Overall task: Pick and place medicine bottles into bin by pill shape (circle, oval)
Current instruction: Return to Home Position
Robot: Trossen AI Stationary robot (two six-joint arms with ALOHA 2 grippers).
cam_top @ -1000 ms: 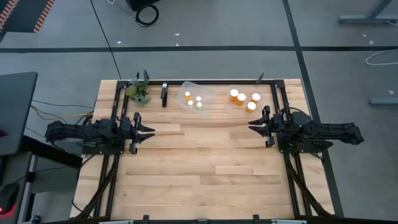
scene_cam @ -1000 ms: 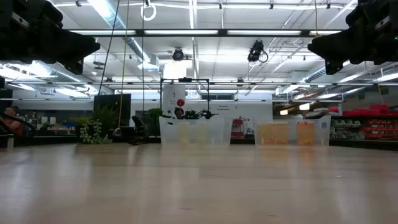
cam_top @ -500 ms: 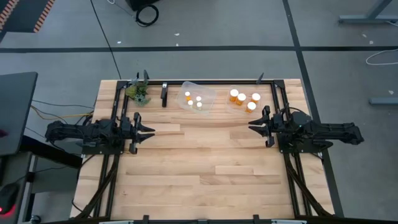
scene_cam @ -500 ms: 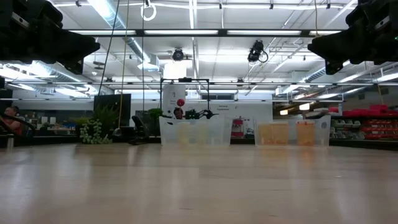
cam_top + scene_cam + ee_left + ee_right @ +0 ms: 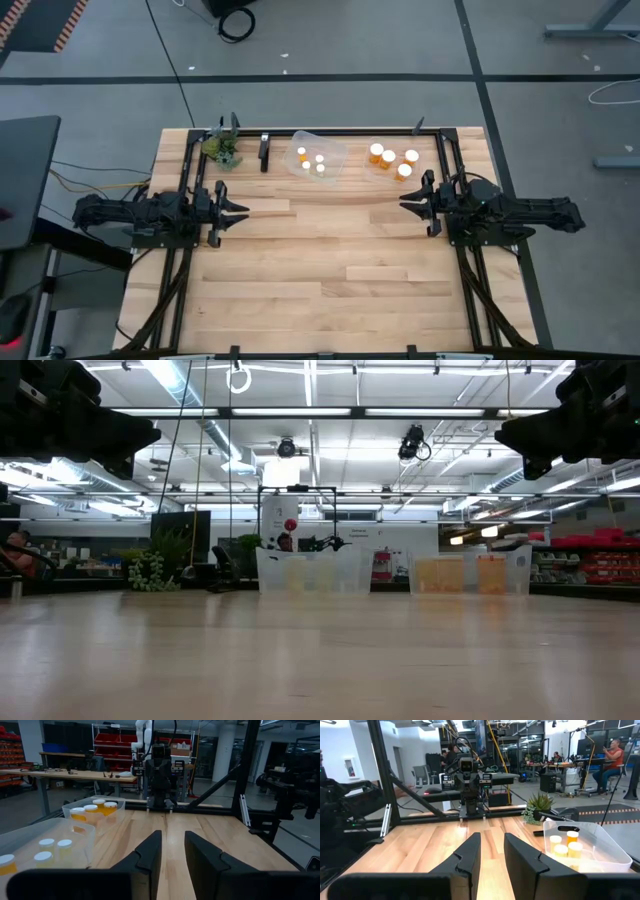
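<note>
Nothing is moving since before; left gripper (image 5: 238, 209) and right gripper (image 5: 408, 204) are hovering mid-frame, slightly parted, empty, medicine bottles (image 5: 388, 157) sitting in upper-centre bins (image 5: 337, 150).

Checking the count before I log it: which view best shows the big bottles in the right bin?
The high view: straight down, all four big bottles in the right bin show apart. The left wrist view shows three; the low view only orange blur; the right wrist view misses that bin.
</note>
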